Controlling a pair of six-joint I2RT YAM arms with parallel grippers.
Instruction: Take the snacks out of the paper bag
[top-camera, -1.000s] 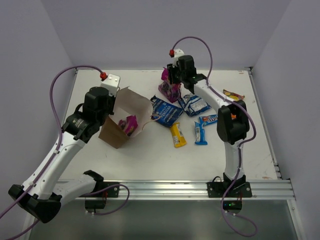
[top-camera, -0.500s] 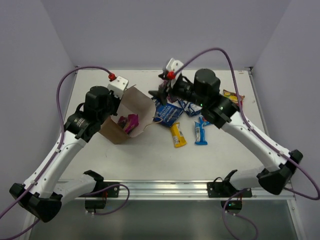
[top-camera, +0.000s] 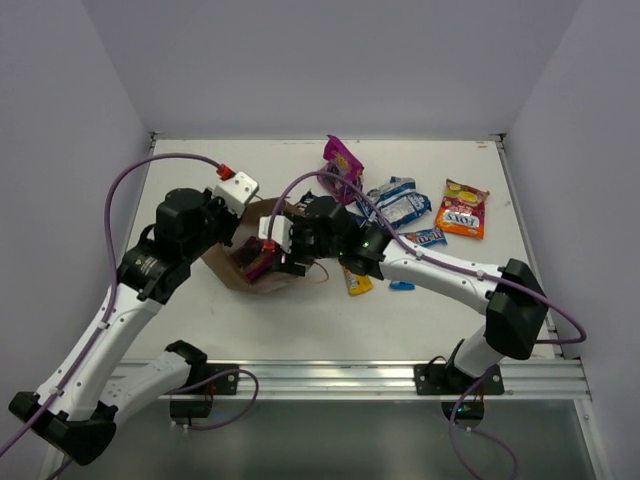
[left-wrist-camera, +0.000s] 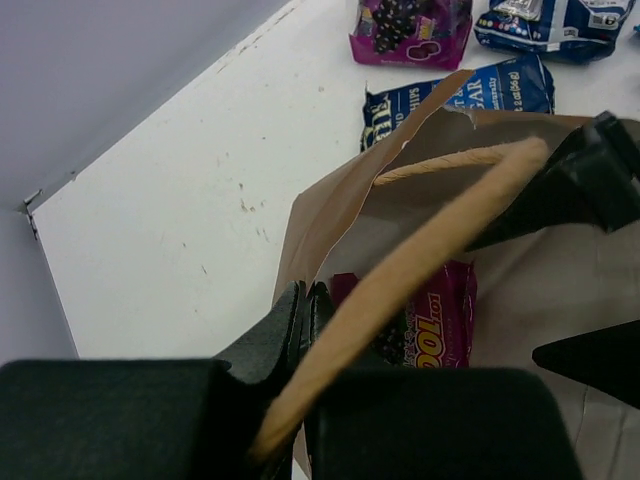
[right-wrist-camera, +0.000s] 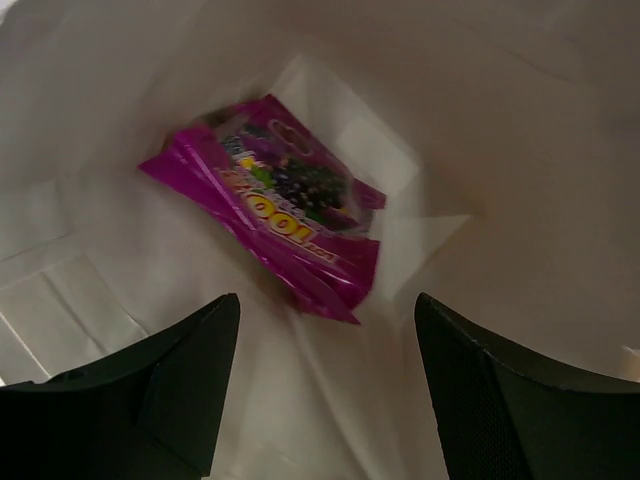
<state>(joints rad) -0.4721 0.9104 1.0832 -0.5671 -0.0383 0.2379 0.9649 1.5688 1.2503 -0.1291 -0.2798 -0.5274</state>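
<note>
The brown paper bag (top-camera: 225, 265) lies tipped, its mouth to the right. My left gripper (top-camera: 238, 218) is shut on the bag's upper wall (left-wrist-camera: 330, 215), with a pale handle (left-wrist-camera: 420, 250) across the left wrist view. My right gripper (top-camera: 268, 250) is inside the bag's mouth, open (right-wrist-camera: 326, 305), just short of a magenta pouch (right-wrist-camera: 270, 200) on the bag's floor (left-wrist-camera: 430, 320). Outside lie a second magenta pouch (top-camera: 340, 160), a dark blue bag (left-wrist-camera: 470, 95), a blue-white packet (top-camera: 400, 200), an orange-red packet (top-camera: 463, 210), a yellow bar (top-camera: 355, 283) and a blue bar (top-camera: 425, 238).
The loose snacks lie in a cluster right of the bag, partly under my right arm (top-camera: 430, 268). Walls close in the table at the back and both sides. A metal rail (top-camera: 350, 375) runs along the near edge.
My right gripper left the second magenta pouch at the back of the table, swung forward and left, and went into the bag's mouth. My left gripper kept its hold on the bag.
</note>
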